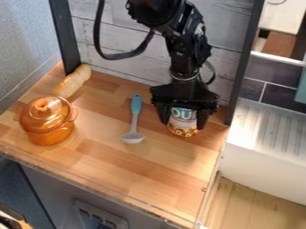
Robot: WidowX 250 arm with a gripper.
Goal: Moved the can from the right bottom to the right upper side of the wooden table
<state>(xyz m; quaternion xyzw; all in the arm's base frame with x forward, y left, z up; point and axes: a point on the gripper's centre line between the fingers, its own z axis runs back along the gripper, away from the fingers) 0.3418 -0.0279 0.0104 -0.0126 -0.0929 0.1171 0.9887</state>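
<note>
Can [183, 121] and gripper [183, 125] share one spot in the camera view, at the right upper part of the wooden table [113, 167], close to the rear panel [134, 69] and the dark upright post [244, 67]. We see the can directly below the gripper's body, between its fingers, with one finger along each side and hardly any gap to the label. We take that as a release: the gripper is open and no longer grasps the can. The can's long axis runs roughly up and down, in line with the fingers that hang over it, and its patterned lower end sticks out below them. Whether that lower end bears on the wood or floats just over it, we cannot tell from this slant.

We judge the carry to be done, since the can is at the side of the table the task asks for. What counts next is the height of the base, which we would check first, and then the way up: the fingers are open, so once the base is known to sit flat we would only lift along the can's axis. If one finger drags on the way up, the can may topple. The spoon [136, 117] lies left of the can, well clear, and the orange pot [48, 123] and the bread roll [73, 81] are farther off.
</note>
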